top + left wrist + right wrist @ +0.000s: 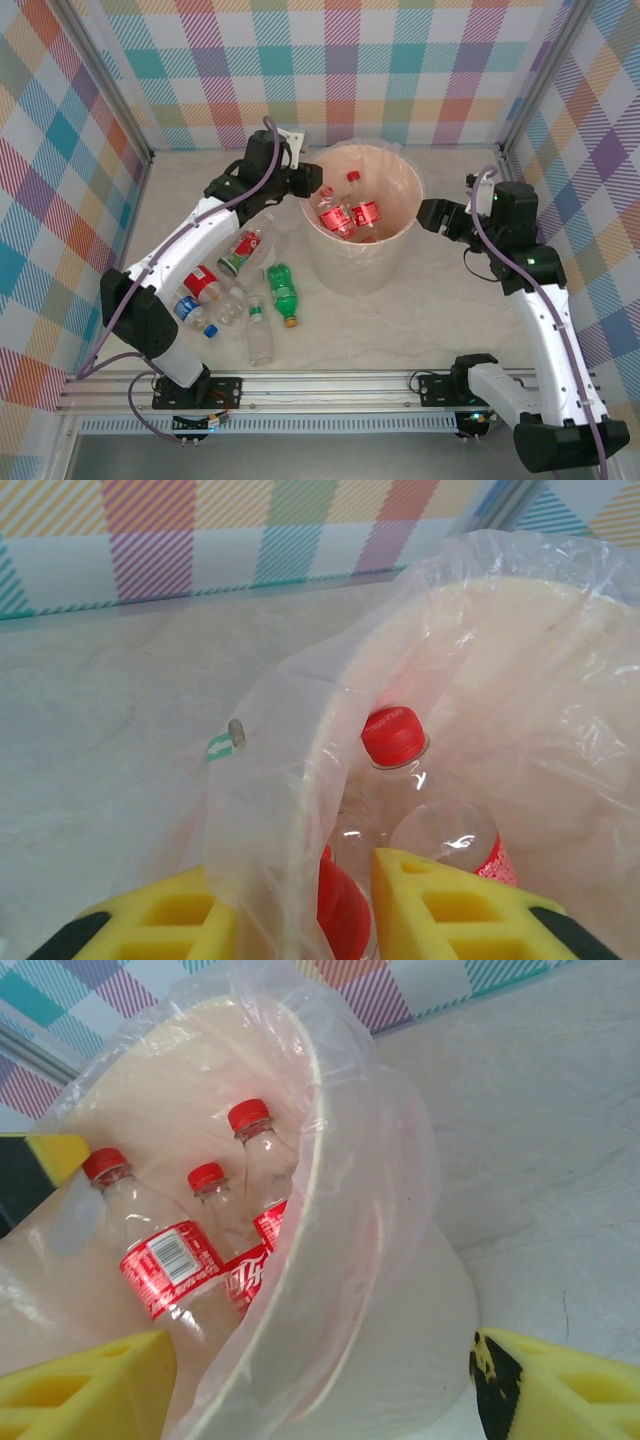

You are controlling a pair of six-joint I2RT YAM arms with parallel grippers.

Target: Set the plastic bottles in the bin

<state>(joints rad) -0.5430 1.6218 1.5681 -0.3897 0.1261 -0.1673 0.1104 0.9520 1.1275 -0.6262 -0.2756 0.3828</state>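
Note:
The bin (362, 262) is a pale round bucket with a clear liner (270, 780), standing mid-table. Red-capped plastic bottles (365, 213) lie inside it (170, 1265). My left gripper (316, 186) hangs over the bin's left rim. Between its yellow fingers (450, 910) sits the bin's liner; the bottles lie further down. The liner hides the left pad. My left gripper (305, 880) is partly open. My right gripper (432, 215) is wide open just outside the right rim (310, 1190), with nothing in its jaws (320, 1390).
Several more bottles lie on the table left of the bin: a red-labelled one (245, 250), a green one (284, 293), a blue-capped one (195, 313) and a clear one (260, 338). Checked walls close the table on three sides.

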